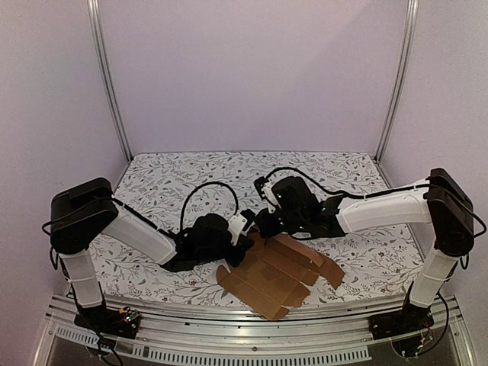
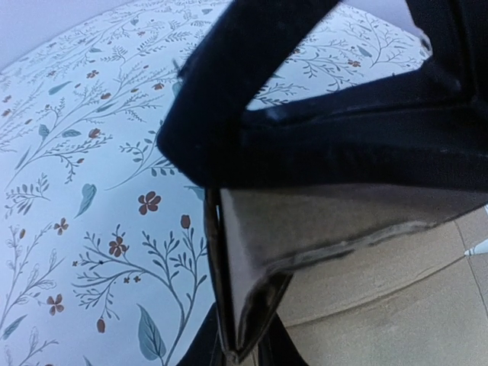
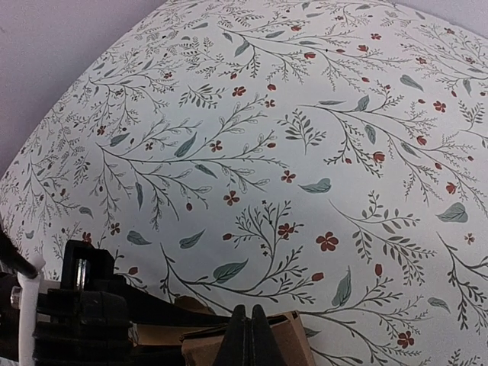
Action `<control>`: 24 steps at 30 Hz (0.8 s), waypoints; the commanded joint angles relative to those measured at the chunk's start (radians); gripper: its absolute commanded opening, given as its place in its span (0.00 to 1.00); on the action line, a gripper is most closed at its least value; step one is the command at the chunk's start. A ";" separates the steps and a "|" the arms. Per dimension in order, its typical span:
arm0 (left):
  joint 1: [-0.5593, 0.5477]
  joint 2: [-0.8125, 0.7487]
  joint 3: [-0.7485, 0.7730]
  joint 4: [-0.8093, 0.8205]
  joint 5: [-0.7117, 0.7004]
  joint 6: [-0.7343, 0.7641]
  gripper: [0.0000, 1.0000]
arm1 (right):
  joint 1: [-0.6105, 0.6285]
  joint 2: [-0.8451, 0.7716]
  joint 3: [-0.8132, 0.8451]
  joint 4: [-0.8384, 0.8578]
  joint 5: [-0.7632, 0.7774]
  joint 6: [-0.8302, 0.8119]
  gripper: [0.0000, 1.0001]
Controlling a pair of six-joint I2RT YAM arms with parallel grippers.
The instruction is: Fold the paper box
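Paper box (image 1: 278,276) lies as a brown creased sheet, mostly flat, on the flowered bench (image 1: 175,183), close to the middle of its near edge. Its flaps spread toward the right and toward the near edge, and the far left part of it lies under the two end effectors.

The left end effector (image 1: 242,245) is low on the left edge of the sheet. In the left wrist view its black fingers (image 2: 305,145) show only at the bottom middle of the picture. One cardboard flap (image 2: 252,259) stands up on edge right at them, and the rest of the paper box (image 2: 381,305) lies flat beside it. The flap is between the fingers, but I cannot tell if they press on it or are loose.

The right end effector (image 1: 263,223) is at the far left corner of the sheet, just beside the left one. Its fingers are together, tip against tip (image 3: 244,335), directly at an edge of the cardboard (image 3: 286,339). Whether some cardboard is caught between them is not visible.
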State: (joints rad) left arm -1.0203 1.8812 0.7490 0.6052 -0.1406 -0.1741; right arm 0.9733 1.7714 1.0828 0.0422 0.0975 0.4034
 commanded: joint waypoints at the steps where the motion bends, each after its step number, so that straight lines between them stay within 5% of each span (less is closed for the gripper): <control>1: -0.003 0.024 0.033 -0.020 -0.006 -0.007 0.15 | 0.019 0.037 -0.049 -0.076 0.057 -0.005 0.00; 16: -0.003 0.035 0.036 -0.030 -0.040 -0.016 0.18 | 0.058 0.059 -0.083 -0.068 0.140 0.021 0.00; 21: -0.003 0.046 0.042 -0.031 -0.036 -0.011 0.01 | 0.058 0.024 -0.079 -0.056 0.122 0.029 0.00; 24: -0.003 0.047 0.042 -0.031 -0.032 -0.009 0.00 | 0.059 -0.008 -0.072 -0.057 0.117 0.032 0.00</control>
State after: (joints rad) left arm -1.0206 1.9018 0.7769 0.5869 -0.1715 -0.1871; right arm 1.0180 1.7741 1.0439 0.1040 0.2516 0.4217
